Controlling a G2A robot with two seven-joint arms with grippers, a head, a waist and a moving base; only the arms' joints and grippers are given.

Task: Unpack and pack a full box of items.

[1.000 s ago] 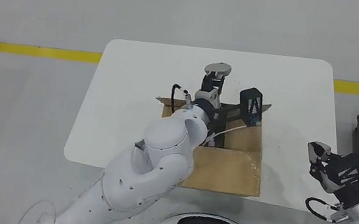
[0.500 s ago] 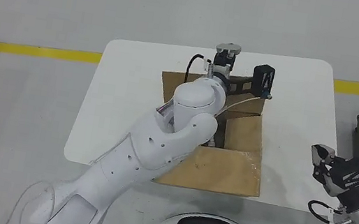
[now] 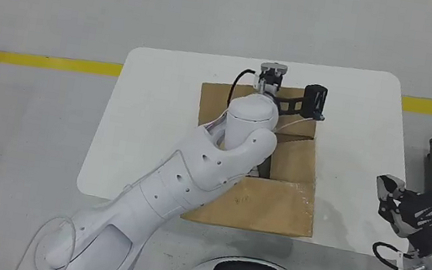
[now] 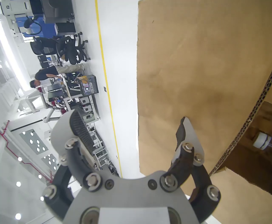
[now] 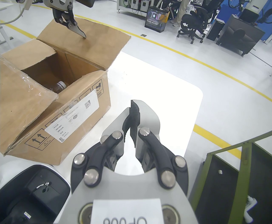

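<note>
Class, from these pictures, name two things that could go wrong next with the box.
1. The open left claw has one finger against the far flap; pushing harder could crease it or slide the box across the table.
2. If let go, the flap might swing back over the bottle inside.

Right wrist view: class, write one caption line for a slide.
Right gripper, fingers shut, hangs near an open cardboard box while the left gripper, fingers open, touches its far flap.

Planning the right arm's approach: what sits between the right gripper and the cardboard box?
Only bare white table lies between the right gripper and the cardboard box. Both the right wrist view and the top view show this.
</note>
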